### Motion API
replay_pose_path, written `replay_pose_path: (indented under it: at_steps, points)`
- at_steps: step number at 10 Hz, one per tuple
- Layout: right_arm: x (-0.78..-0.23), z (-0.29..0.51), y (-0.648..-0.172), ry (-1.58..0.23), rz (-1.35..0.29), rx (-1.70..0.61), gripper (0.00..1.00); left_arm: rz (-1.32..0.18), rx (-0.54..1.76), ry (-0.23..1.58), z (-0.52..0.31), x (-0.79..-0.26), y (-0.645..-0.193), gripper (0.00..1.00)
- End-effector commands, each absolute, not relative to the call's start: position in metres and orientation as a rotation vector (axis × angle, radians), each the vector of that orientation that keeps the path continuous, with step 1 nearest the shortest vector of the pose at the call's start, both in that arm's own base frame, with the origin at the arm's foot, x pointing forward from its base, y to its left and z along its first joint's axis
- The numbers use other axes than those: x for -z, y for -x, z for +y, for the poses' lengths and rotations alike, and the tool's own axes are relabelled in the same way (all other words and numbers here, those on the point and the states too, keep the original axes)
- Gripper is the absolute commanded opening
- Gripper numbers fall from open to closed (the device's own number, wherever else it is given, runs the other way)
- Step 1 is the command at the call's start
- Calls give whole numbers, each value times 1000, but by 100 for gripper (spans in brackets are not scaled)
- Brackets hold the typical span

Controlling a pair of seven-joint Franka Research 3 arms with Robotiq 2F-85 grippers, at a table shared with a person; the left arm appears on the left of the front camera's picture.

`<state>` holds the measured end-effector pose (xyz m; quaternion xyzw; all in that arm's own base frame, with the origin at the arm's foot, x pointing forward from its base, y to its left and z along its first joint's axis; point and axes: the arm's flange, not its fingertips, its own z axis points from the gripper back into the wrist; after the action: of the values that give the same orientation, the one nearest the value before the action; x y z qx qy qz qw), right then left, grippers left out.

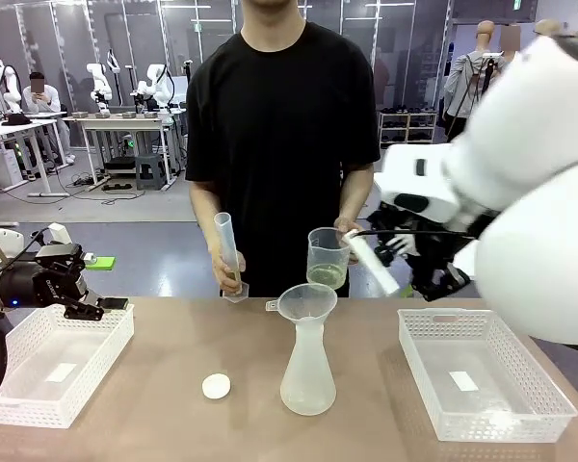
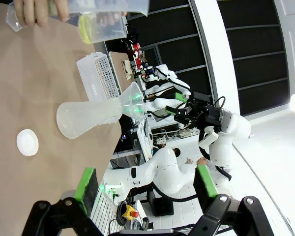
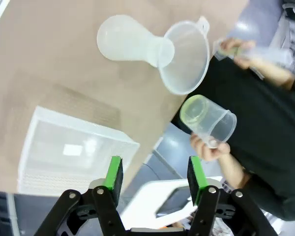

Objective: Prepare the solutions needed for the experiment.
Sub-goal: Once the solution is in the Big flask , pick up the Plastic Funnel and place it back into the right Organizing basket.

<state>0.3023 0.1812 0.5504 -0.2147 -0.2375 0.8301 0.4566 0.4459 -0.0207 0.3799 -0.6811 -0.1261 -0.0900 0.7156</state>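
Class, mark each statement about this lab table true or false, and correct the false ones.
1. A funnel sits in the neck of the flask. True.
2. A white cap lies on the table beside the flask. True.
3. The beaker of yellow liquid stands on the table. False: a person's hand holds it up above the table.
4. The left gripper is shut. False: it is open and empty.

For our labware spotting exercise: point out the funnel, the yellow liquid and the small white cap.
funnel (image 1: 306, 306), front view, on its bowl's front wall.
yellow liquid (image 1: 327, 277), front view, middle of the shallow layer in the beaker (image 1: 328, 245).
white cap (image 1: 216, 386), front view, middle of its top.
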Motion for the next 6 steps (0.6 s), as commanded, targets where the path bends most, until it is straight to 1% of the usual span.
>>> replay_pose_path:
  at_steps: [1, 2, 3, 6]
  points:
    - [-541, 171, -282, 466, -639, -1888, 67, -275, 205, 1501, -21, -382, -445, 100]
    - [-545, 172, -277, 525, -628, -1851, 67, -275, 205, 1501, -21, -382, -445, 100]
    - [-554, 172, -301, 484, -614, -1978, 67, -275, 205, 1501, -21, -382, -445, 100]
    - [-554, 172, -301, 484, -614, -1978, 67, -275, 205, 1501, -21, -382, -445, 100]
